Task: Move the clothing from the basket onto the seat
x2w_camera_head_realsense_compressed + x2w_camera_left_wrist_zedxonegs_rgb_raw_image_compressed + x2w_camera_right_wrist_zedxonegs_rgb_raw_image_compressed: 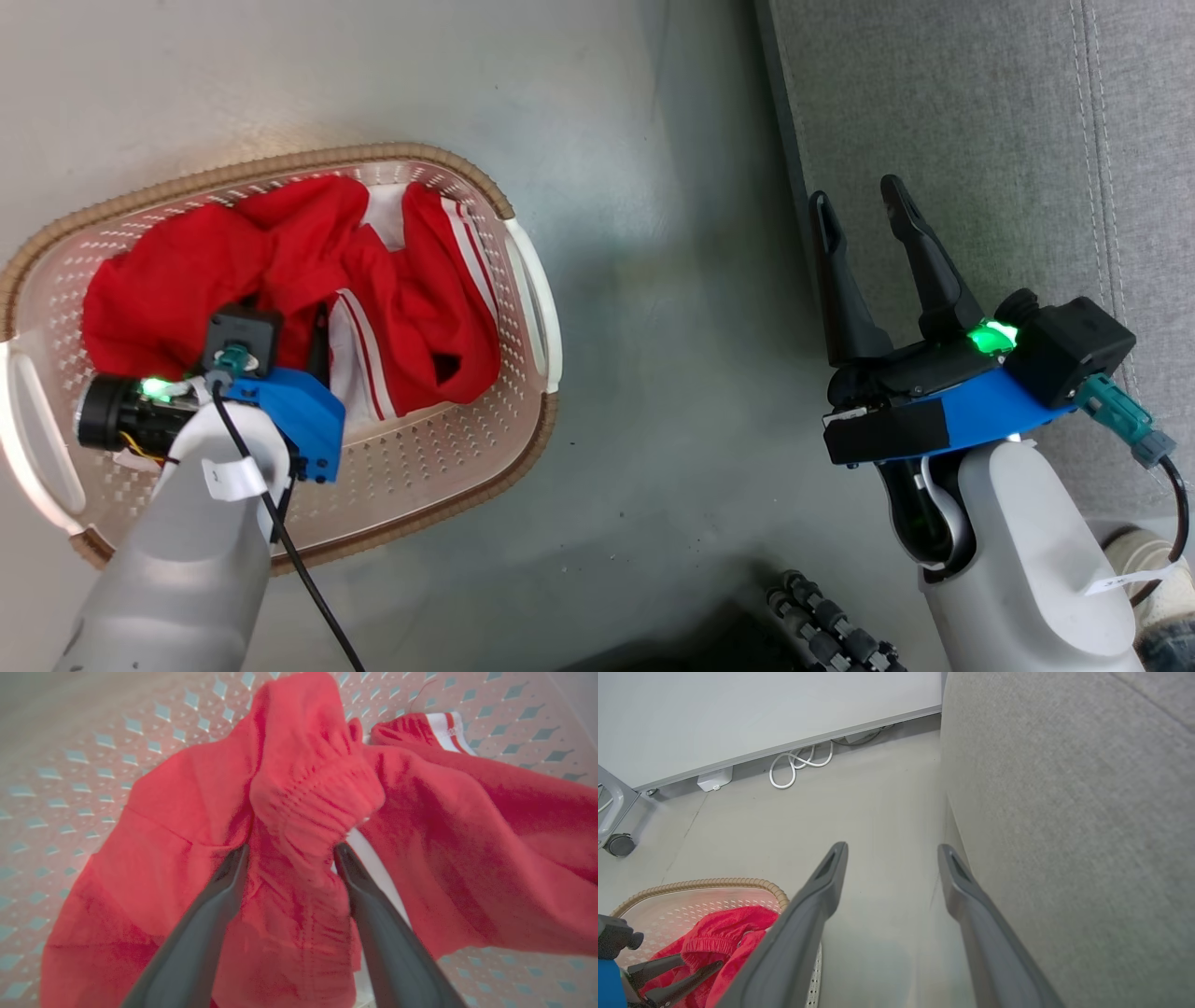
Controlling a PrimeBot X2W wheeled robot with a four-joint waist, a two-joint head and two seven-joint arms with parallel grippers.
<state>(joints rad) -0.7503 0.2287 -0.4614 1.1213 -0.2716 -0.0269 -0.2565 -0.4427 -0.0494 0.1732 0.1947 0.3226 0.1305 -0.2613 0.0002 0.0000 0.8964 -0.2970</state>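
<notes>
The red clothing [280, 261] lies bunched in the cream basket [280, 163] on the floor at the left. My left gripper [313, 341] points down into it. In the left wrist view the left gripper [292, 851] is open, its two fingers straddling a raised fold of the clothing [303, 788] with a gathered waistband. The basket's perforated wall [70, 765] lies behind. My right gripper [856, 196] is open and holds nothing, hovering at the left edge of the grey seat [980, 140]. The right wrist view shows the right gripper [892, 851], seat [1064, 812], basket [700, 884], clothing [724, 933] and left gripper [691, 970].
Grey floor [653, 327] separates the basket from the seat. A looped white cable [798, 763] and a small white box [714, 779] lie by the far wall. A caster wheel [619, 844] stands at the left. A dark ribbed object [826, 625] lies near the bottom edge.
</notes>
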